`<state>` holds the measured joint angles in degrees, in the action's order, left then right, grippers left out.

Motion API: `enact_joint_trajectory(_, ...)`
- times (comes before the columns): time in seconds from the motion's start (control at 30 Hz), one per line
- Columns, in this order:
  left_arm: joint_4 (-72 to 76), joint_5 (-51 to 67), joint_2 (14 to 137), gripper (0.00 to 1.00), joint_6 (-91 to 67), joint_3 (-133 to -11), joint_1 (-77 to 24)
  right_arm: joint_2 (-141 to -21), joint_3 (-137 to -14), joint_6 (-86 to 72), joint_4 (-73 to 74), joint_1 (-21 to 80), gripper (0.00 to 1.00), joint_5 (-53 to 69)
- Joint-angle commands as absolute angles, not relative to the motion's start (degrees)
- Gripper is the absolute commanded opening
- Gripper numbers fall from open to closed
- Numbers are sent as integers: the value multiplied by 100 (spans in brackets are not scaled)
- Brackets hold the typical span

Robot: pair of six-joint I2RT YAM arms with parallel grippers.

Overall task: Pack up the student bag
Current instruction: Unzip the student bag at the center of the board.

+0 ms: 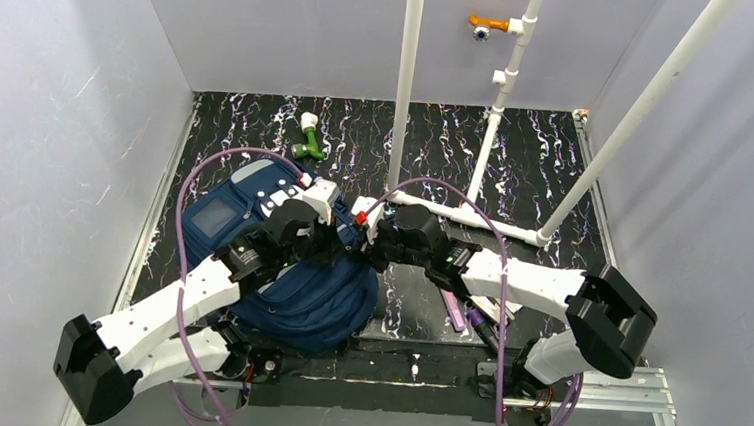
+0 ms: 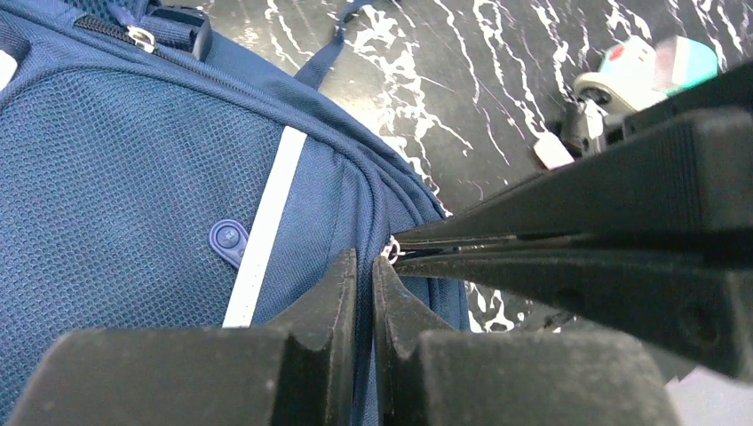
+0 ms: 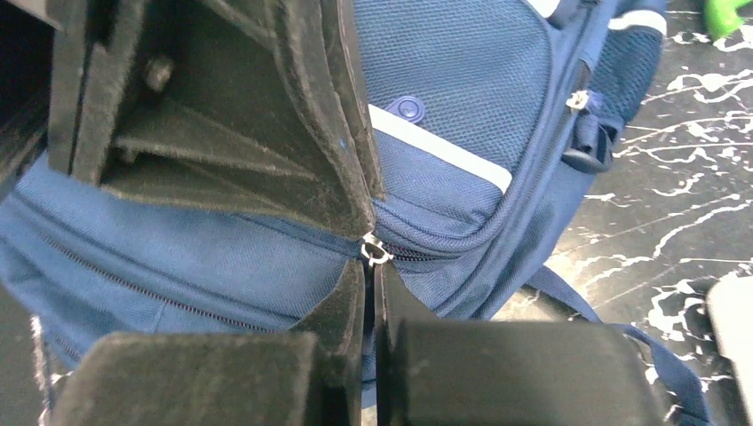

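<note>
— Where do we find the student bag (image 1: 316, 309)?
— Lying on the black marbled table (image 1: 239, 123), left of centre, under both our arms.
— And our grippers?
— Our right gripper (image 3: 373, 297) is clamped on the zipper pull (image 3: 375, 251). Our left gripper (image 2: 364, 280) pinches navy fabric just beside it.

The student bag (image 2: 133, 177) is matt woven cloth, zip pull (image 3: 376, 252) shiny metal.

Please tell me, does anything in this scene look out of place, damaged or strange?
Nothing looks spilled or damaged. One odd thing: the left gripper and the right gripper are both shut at one spot on the student bag, right at the zipper pull. A few pens lie half under the right arm.
</note>
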<state>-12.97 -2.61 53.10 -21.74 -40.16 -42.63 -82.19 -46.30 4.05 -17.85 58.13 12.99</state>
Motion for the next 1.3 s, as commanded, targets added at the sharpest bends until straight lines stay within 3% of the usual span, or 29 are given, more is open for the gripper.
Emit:
enact_joint_trajectory(0.0, -1201, -1306, 5889, 0, -2873, -4561, -3946, -8481, -5490, 828, -1849, 5893, 1, 1393)
enact_joint_trajectory(0.13, -1410, -883, 6386, 4, -3137, -5280, -3740, -8838, -5703, 767, -2151, 5345, 1, 2092)
enact_joint_trajectory(0.23, -1586, -374, 6242, 42, -3162, -5183, -3672, -8823, -5467, 743, -2352, 5344, 1, 2317)
enact_joint_trajectory(0.33, -1941, -178, 5968, 61, -3274, -5214, -3585, -8714, -5087, 543, -2918, 5344, 1, 2451)
enact_joint_trajectory(0.4, -2177, -291, 5834, 68, -3375, -5344, -3540, -8657, -4955, 504, -3098, 5344, 1, 2460)
enact_joint_trajectory(0.53, -2547, -611, 6126, 69, -3572, -5870, -3466, -8565, -4844, 565, -3099, 5344, 1, 2440)
enact_joint_trajectory(0.77, -3056, -651, 7636, 54, -3170, -6861, -3375, -8310, -4693, 553, -3257, 5353, 1, 2263)
enact_joint_trajectory(0.97, -3301, -316, 8250, 59, -2669, -7145, -3410, -8297, -4721, 567, -3270, 5353, 1, 2328)
enact_joint_trajectory(1.1, -3531, -720, 8261, 59, -2456, -7067, -3602, -8305, -4729, 609, -3262, 5353, 1, 2311)
enact_joint_trajectory(1.27, -3750, -881, 8176, 40, -1991, -7015, -3729, -8373, -4784, 674, -3213, 5353, 1, 2274)
